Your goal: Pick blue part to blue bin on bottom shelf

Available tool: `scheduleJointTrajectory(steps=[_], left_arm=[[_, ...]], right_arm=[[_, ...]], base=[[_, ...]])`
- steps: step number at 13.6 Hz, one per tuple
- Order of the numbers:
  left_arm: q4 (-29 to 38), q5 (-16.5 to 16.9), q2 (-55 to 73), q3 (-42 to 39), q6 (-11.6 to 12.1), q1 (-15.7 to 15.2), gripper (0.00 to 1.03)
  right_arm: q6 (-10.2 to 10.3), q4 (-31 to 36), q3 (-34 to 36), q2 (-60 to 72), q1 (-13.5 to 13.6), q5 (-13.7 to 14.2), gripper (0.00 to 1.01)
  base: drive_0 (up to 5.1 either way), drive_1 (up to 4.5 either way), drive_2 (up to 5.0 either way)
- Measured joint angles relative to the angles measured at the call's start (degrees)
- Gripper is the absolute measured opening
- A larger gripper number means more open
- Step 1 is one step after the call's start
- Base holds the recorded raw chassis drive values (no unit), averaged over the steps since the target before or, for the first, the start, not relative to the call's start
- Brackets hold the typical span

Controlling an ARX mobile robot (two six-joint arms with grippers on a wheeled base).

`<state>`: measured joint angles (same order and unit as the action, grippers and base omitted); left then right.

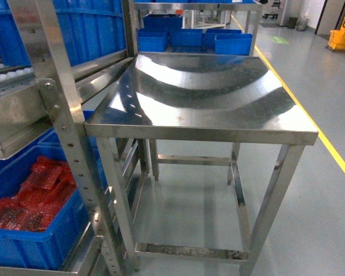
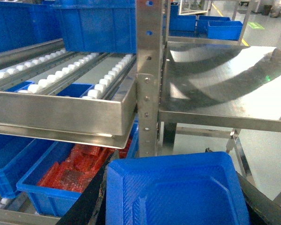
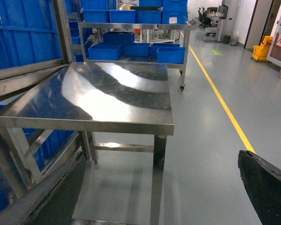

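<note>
We hold the blue part (image 2: 175,192) in the left gripper (image 2: 173,206); placement in the blue bin (image 2: 61,180) on the bottom shelf (image 2: 18,216) remains; right gripper (image 3: 267,185) holds nothing, wide

I see open floor (image 1: 310,75) to the right of the steel table (image 1: 218,103). On my left, the perforated rack upright (image 2: 150,75) and the roller-rail tray (image 2: 61,108) overhang the blue bin of red parts (image 2: 70,173), narrowing access from above.
</note>
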<state>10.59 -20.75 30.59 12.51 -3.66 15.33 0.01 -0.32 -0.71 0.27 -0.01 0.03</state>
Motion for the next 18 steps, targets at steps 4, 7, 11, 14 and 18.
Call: scheduleJointTrajectory(steps=[4,7,11,14,18], left_arm=[[0.07,-0.09,-0.02,0.00,-0.02,0.00,0.44],[-0.15,-0.07,0.00,0.00,-0.02,0.00,0.44],[0.11,-0.04,0.00,0.00,-0.02,0.00,0.44],[0.07,-0.04,0.02,0.00,-0.02,0.00,0.44],[-0.04,-0.09,0.00,0.00,-0.02,0.00,0.44]], right_arm=[[0.00,-0.04,0.00,0.00,0.00,0.00,0.98],[0.00,0.11,0.00,0.00,0.00,0.00,0.98],[0.00,-0.04,0.00,0.00,0.00,0.00,0.98],[0.00,-0.04,0.00,0.00,0.00,-0.02,0.98],[0.00,0.00,0.00,0.00,0.00,0.00,0.98]], base=[[-5.0,2.45,2.4],[-5.0,2.42,2.4],[-5.1,2.40,2.4],[-5.1,2.32,2.3],[-5.1,2.39,2.4]])
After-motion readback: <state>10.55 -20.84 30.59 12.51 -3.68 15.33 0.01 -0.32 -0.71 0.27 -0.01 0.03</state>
